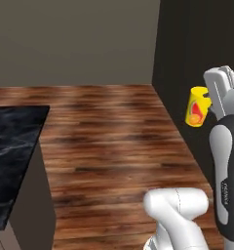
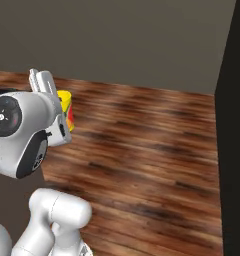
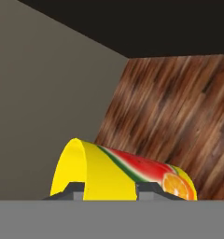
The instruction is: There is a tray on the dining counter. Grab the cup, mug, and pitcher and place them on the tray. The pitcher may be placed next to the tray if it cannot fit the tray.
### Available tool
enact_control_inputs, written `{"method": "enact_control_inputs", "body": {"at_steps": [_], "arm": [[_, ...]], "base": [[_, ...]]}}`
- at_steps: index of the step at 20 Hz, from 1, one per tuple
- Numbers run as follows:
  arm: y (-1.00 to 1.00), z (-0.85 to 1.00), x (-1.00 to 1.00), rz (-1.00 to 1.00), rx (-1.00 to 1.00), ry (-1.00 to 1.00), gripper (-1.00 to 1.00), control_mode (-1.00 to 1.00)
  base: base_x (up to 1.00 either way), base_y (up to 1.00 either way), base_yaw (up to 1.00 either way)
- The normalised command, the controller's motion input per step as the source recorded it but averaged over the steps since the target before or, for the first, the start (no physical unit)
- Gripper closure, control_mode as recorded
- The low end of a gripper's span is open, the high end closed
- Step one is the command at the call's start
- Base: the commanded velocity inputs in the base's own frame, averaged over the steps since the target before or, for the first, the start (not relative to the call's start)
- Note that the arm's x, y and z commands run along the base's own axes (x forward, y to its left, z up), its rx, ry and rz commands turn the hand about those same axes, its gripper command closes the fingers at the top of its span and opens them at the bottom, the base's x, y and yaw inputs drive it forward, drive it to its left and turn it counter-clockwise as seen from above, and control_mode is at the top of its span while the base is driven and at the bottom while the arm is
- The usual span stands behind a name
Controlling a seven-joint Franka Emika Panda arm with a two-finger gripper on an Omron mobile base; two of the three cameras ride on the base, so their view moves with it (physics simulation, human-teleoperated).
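My gripper (image 3: 111,190) is shut on the cup (image 3: 118,175), a yellow tumbler with a red-orange fruit print. The cup hangs in the air above the wooden floor, its open mouth toward the grey wall in the hand view. In the left base view the cup (image 1: 196,113) sits at the right next to the gripper (image 1: 207,104). In the right base view the cup (image 2: 67,107) peeks out from behind the gripper (image 2: 58,106). The tray, mug and pitcher are out of view.
A black white-veined marble counter top (image 1: 11,146) fills the left; I cannot tell if it is the dining counter. Wooden floor (image 1: 114,141) stretches ahead to a grey wall (image 1: 75,39). A tall dark panel (image 1: 187,49) stands on the right.
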Motion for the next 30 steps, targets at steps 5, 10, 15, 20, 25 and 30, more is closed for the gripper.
{"method": "enact_control_inputs", "body": {"at_steps": [5, 10, 15, 20, 25, 30], "arm": [[0.00, 0.00, 0.00, 0.00, 0.00, 0.00, 1.00, 1.00], [0.00, 0.00, 0.00, 0.00, 0.00, 0.00, 1.00, 1.00], [0.00, 0.00, 0.00, 0.00, 0.00, 0.00, 1.00, 1.00], [0.00, 0.00, 0.00, 0.00, 0.00, 0.00, 1.00, 1.00], [0.00, 0.00, 0.00, 0.00, 0.00, 0.00, 1.00, 1.00], [0.00, 0.00, 0.00, 0.00, 0.00, 0.00, 1.00, 1.00]], "base": [[1.00, -0.20, 0.22], [0.99, -0.03, 0.30], [0.99, -0.36, 0.32], [0.99, -0.63, 0.37], [0.83, -0.75, 0.42], [0.60, -0.83, 0.45]]}}
